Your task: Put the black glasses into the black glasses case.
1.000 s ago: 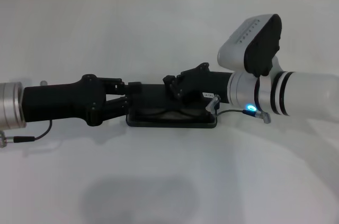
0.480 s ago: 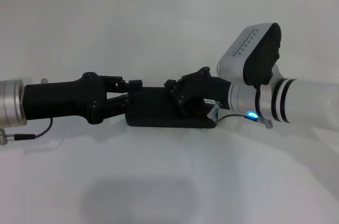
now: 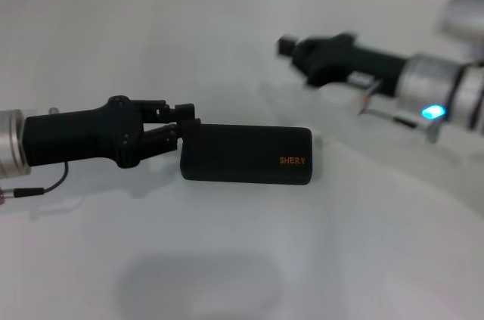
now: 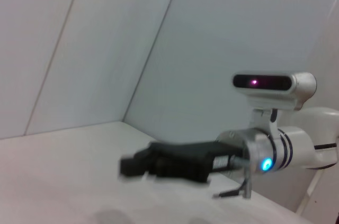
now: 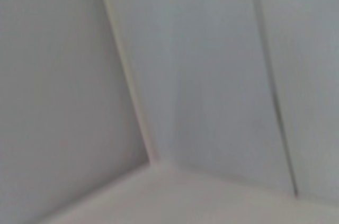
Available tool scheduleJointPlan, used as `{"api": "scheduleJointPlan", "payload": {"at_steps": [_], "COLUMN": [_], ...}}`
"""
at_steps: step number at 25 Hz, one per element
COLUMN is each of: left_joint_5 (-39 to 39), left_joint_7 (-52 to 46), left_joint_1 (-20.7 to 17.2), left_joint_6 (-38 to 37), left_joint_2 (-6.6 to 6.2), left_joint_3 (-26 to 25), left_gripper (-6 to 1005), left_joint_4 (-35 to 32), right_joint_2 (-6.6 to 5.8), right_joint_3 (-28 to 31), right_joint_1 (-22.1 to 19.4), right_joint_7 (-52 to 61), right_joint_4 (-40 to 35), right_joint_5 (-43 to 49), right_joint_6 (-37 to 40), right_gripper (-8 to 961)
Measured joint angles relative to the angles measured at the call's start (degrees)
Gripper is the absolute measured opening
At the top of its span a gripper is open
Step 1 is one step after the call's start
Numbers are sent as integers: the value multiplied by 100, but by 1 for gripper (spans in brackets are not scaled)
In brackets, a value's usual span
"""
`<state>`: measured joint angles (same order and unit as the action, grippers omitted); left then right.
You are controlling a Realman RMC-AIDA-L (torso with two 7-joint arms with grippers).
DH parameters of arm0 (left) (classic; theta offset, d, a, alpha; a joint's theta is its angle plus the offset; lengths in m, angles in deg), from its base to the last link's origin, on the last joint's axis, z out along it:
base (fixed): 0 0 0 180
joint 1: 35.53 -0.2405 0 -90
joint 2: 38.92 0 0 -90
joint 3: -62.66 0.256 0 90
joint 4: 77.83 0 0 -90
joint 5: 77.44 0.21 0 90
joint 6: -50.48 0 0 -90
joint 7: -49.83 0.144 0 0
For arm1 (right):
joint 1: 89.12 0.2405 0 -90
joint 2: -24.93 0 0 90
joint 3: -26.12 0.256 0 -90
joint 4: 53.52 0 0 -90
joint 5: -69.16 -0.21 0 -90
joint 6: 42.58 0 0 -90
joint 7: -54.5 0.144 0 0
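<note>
Fingers of left gripper seemingly pinched at closed black glasses case; right gripper raised, blurred.

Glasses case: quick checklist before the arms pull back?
1. Lid of the black glasses case shut: ok, SHERY lettering faces up.
2. Black glasses inside: cannot tell, the lid hides them.
3. Case flat on the table: ok.
4. Right gripper clear of case: ok, raised behind it.
5. Left gripper clear of case: not ok, fingers at its left end.
6. Glasses loose on table: none seen, ok.
</note>
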<state>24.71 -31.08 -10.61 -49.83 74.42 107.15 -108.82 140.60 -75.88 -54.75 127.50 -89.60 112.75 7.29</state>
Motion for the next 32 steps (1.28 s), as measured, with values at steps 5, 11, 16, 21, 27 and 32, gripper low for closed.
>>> {"api": "scheduleJointPlan", "payload": {"at_steps": [5, 11, 16, 21, 27, 32], "left_joint_5": [-70, -162, -198, -199, -178, -180], "left_joint_7": [-288, -673, -517, 166, 344, 359], "left_joint_1": [-13, -48, -301, -555, -687, -695], "left_joint_6": [-20, -145, -348, -640, -905, -1004], "left_joint_2": [-28, -74, -110, -118, -101, -86], "left_joint_3": [-87, -208, -222, -228, -221, -215], "left_gripper": [356, 358, 559, 753, 868, 864], "left_joint_4": [-27, -97, -429, -505, -506, -505], "right_joint_2": [-193, -806, -1182, -1099, -882, -795], "right_joint_3": [970, 1866, 2810, 3894, 4065, 4087], "right_joint_1": [-60, -313, -437, -573, -617, -609], "right_joint_7": [22, 149, 48, 32, -37, -96], "right_joint_4": [367, 305, 362, 301, 266, 264], "right_joint_5": [323, 1654, 2968, 4079, 4364, 4430], "right_joint_6": [1167, 3081, 5181, 6217, 6285, 6234], "right_gripper": [85, 288, 433, 546, 735, 815]}}
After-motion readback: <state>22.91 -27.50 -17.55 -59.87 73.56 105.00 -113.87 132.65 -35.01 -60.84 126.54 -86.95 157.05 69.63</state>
